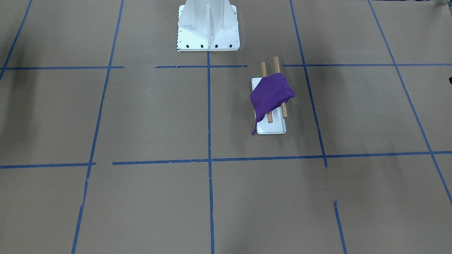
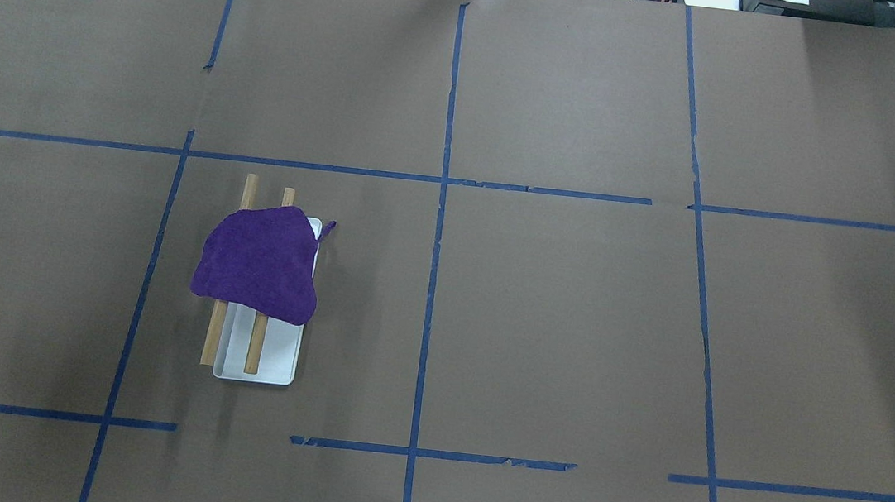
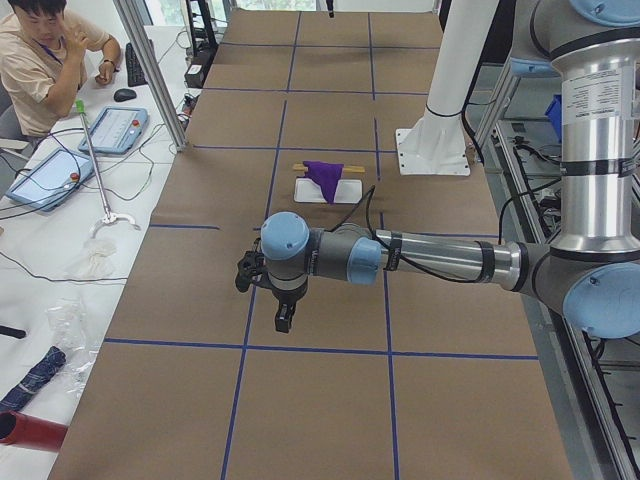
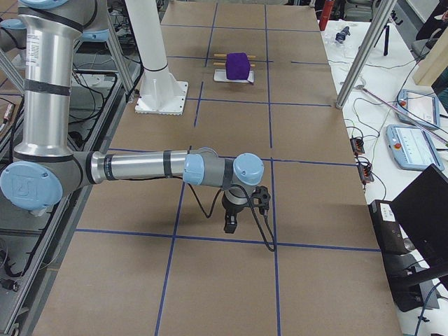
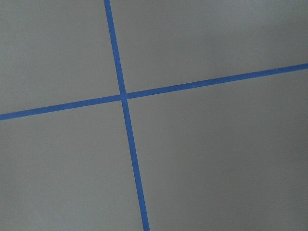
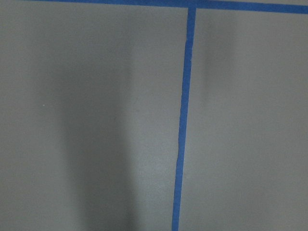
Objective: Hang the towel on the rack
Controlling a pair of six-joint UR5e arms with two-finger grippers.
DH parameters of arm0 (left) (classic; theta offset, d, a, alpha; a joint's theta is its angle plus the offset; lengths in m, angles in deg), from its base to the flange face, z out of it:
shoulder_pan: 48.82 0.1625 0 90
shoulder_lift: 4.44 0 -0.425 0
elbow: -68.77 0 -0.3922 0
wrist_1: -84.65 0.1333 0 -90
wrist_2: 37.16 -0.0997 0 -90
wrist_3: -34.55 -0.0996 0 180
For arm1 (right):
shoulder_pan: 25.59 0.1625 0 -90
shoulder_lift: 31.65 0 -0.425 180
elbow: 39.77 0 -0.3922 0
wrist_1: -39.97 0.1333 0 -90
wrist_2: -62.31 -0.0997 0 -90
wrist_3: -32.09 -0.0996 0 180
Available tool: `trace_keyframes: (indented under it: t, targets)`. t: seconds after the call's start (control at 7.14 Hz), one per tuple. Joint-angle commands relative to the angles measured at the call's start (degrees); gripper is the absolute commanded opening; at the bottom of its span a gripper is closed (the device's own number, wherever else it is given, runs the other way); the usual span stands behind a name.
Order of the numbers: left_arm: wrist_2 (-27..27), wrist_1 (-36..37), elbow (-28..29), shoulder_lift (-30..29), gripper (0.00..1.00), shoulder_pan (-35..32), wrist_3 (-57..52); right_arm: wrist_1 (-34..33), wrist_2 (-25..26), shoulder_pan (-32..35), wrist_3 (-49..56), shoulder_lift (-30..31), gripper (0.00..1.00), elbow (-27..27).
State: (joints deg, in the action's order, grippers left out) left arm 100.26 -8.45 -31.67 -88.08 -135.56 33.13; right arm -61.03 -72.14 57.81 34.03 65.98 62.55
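The purple towel (image 1: 271, 94) lies draped over the two wooden rails of the rack (image 1: 284, 111), which stands on a white base plate (image 1: 272, 128). A thin tag hangs from one corner. The towel also shows in the overhead view (image 2: 259, 263), on the rack (image 2: 269, 361) on the robot's left side. My left gripper (image 3: 285, 318) hangs above the table, far from the rack, seen only in the exterior left view. My right gripper (image 4: 230, 222) hangs over the other end of the table, seen in the exterior right view and at the top edge of the exterior left view. I cannot tell whether either is open or shut.
The white robot pedestal (image 1: 208, 28) stands at the table's robot side. Blue tape lines cross the brown table cover. An operator (image 3: 40, 50) sits beyond the table's far side with tablets (image 3: 115, 128). Metal frame posts (image 4: 364, 52) stand at that edge.
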Motion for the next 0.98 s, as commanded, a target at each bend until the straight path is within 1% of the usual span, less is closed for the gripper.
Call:
trace_keyframes:
  t: [0.0,0.14,0.42,0.56,0.7,0.84]
  targets:
    - [0.1,-0.8,1.1,0.1,1.0,-0.2,-0.3,0.0,0.0,0.0,0.0,0.0,1.0,0.0]
    - [-0.7,-0.7,-2.7,0.2,1.0,-0.2,-0.1,0.0,-0.1,0.0,0.0,0.0,1.0,0.0]
    - [-0.8,1.1,-3.1,-0.9,1.0,-0.3,-0.2,0.1,-0.1,0.0,0.1,0.0,1.0,-0.1]
    - [-0.8,1.3,-4.3,-1.1,1.0,-0.7,-0.2,0.1,0.0,0.0,0.0,0.0,1.0,0.0]
    - [-0.9,1.3,-4.1,-1.1,1.0,-0.7,-0.2,0.1,-0.1,0.0,0.1,0.0,1.0,-0.1]
    - [-0.9,1.4,-5.4,-1.2,1.0,-0.5,-0.2,0.1,-0.1,0.0,0.2,0.0,1.0,-0.3]
